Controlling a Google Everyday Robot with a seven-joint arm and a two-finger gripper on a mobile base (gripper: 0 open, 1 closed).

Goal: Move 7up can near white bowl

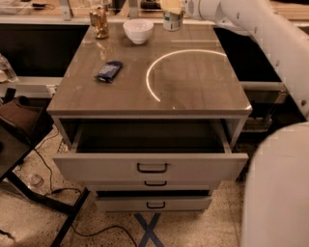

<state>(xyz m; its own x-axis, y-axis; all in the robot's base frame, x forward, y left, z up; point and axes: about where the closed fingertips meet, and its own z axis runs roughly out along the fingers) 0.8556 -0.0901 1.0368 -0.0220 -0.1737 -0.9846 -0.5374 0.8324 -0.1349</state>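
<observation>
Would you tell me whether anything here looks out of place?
The top drawer stands pulled open, and the bottom one slightly. Nothing is spilled; the 7up can is held in the air beside the white bowl, with the gripper at its top, by the far edge.

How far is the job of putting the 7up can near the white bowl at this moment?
Mostly done: the 7up can is held in the air above the table, close beside the white bowl. In hand: the gripper is at the can's top. Left: the arm must lower the can to the table by the bowl and let go.
</observation>
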